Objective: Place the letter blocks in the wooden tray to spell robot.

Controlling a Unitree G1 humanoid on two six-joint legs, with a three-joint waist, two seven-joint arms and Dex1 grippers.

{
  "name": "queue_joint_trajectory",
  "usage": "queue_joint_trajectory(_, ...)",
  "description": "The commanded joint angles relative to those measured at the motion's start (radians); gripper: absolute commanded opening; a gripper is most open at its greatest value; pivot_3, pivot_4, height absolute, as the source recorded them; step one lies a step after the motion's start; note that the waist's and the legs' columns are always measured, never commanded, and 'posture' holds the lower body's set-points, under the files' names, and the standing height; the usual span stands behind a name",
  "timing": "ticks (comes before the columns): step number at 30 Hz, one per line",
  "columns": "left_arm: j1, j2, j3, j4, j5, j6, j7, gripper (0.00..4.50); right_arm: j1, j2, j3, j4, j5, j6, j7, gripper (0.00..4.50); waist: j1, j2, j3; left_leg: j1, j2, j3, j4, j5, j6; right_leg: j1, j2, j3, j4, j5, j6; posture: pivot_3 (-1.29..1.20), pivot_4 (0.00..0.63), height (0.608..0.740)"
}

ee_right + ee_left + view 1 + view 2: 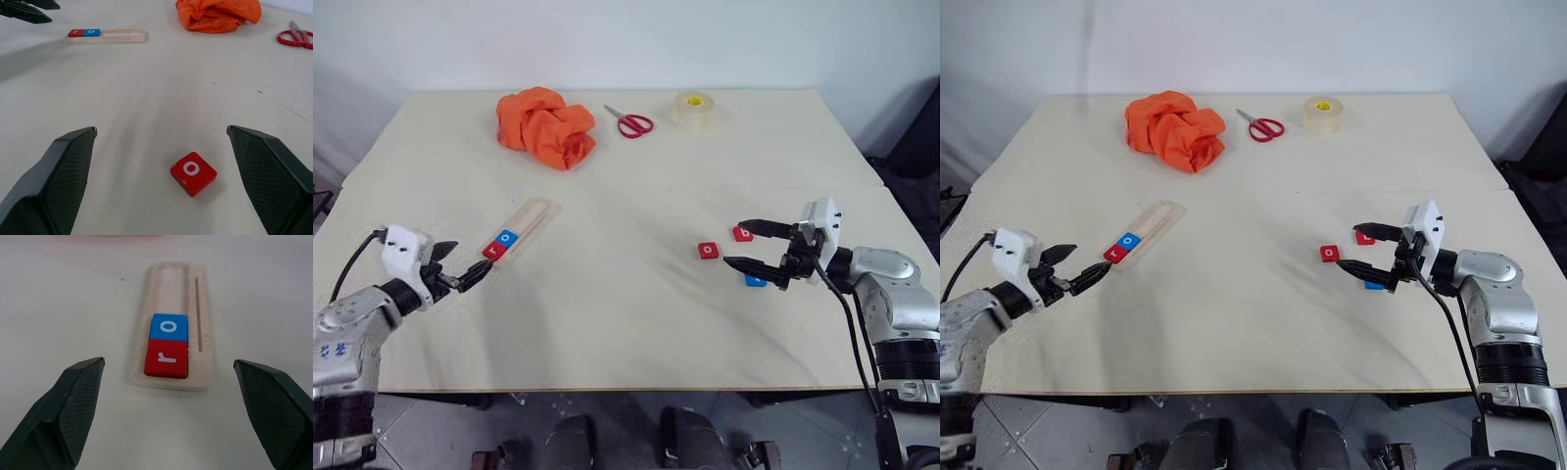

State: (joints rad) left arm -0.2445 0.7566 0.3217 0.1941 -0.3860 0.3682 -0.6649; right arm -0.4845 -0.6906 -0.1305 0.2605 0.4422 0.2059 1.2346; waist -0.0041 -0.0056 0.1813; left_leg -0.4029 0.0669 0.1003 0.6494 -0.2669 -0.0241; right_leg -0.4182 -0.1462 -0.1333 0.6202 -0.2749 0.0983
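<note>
On the table, the wooden tray [523,227] held r and o; the right gripper [744,245] stood wide and empty beside three loose blocks, needing b next; the left gripper [171,396] gaped empty.

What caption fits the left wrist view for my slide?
Open left gripper faces the pale wooden tray holding a red r tile and blue o tile.
</note>
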Motion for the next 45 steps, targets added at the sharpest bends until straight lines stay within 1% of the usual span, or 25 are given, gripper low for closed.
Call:
queue_joint_trajectory(1,-0.087,0.021,-0.042,0.112,0.044,-0.042,-0.050,4.50,0.010,-0.007,-0.025,-0.061,0.031,0.011,0.002,4.46,0.001,0.000,0.000,0.000,0.000,0.000,0.000,0.000,-0.001,0.000,0.000,0.000,0.000,0.000,0.000,0.00,0.150,0.740)
queue_joint_trajectory(7,-0.209,0.008,-0.109,0.286,0.101,-0.103,-0.109,4.50,0.036,-0.012,-0.034,-0.094,0.042,0.022,-0.005,4.46,0.001,-0.001,0.000,0.000,0.000,0.001,0.000,0.002,-0.003,0.000,0.000,0.001,0.000,0.000,0.000,0.00,0.150,0.740)
queue_joint_trajectory(13,-0.288,-0.025,-0.155,0.419,0.146,-0.169,-0.141,4.50,0.066,-0.016,-0.041,-0.124,0.047,0.027,-0.015,4.46,0.001,-0.001,0.000,0.000,0.000,0.002,0.000,0.002,-0.003,0.000,0.000,0.001,0.001,0.000,0.000,0.00,0.150,0.740)
queue_joint_trajectory(18,-0.317,-0.045,-0.172,0.447,0.161,-0.170,-0.161,4.50,0.078,-0.018,-0.045,-0.143,0.048,0.033,-0.023,4.46,0.001,-0.001,0.001,0.000,0.000,0.002,0.001,0.002,-0.003,0.000,0.000,0.001,0.001,0.000,0.001,0.00,0.150,0.740)
queue_joint_trajectory(24,-0.318,-0.052,-0.190,0.470,0.182,-0.159,-0.163,4.50,0.087,-0.016,-0.045,-0.152,0.047,0.033,-0.032,4.46,0.002,-0.001,0.000,0.000,0.000,0.002,0.001,0.002,-0.004,0.000,0.000,0.002,0.001,0.000,0.001,0.00,0.150,0.740)
queue_joint_trajectory(29,-0.311,-0.047,-0.217,0.471,0.208,-0.084,-0.147,4.50,0.086,-0.013,-0.044,-0.155,0.045,0.030,-0.038,4.46,0.001,-0.001,0.000,0.000,0.000,0.002,0.001,0.002,-0.003,0.000,0.000,0.002,0.001,0.000,0.001,0.00,0.150,0.740)
queue_joint_trajectory(34,-0.306,-0.047,-0.217,0.463,0.220,-0.036,-0.125,3.41,0.089,-0.015,-0.042,-0.159,0.045,0.030,-0.039,4.50,0.001,-0.001,0.000,0.002,0.000,0.003,0.001,0.002,-0.003,0.000,0.000,0.003,0.002,0.000,0.001,0.00,0.150,0.740)
queue_joint_trajectory(40,-0.309,-0.053,-0.224,0.469,0.225,-0.057,-0.135,3.40,0.075,-0.016,-0.041,-0.145,0.040,0.025,-0.040,4.50,0.000,-0.001,0.000,0.007,0.000,0.006,0.001,0.001,-0.002,0.002,0.000,0.007,0.003,0.000,0.001,0.00,0.150,0.740)
queue_joint_trajectory(43,-0.310,-0.064,-0.221,0.450,0.212,-0.114,-0.162,3.40,0.071,-0.017,-0.044,-0.142,0.039,0.021,-0.044,4.50,0.000,-0.001,0.000,0.011,0.000,0.007,-0.001,0.000,0.000,0.005,0.000,0.008,0.003,0.000,0.001,0.00,0.150,0.740)
queue_joint_trajectory(45,-0.307,-0.067,-0.231,0.404,0.204,-0.148,-0.201,3.40,0.074,-0.022,-0.048,-0.144,0.040,0.021,-0.042,4.50,0.001,-0.001,0.000,0.011,0.000,0.008,-0.001,0.000,0.000,0.005,0.000,0.008,0.003,0.000,0.001,0.00,0.150,0.740)
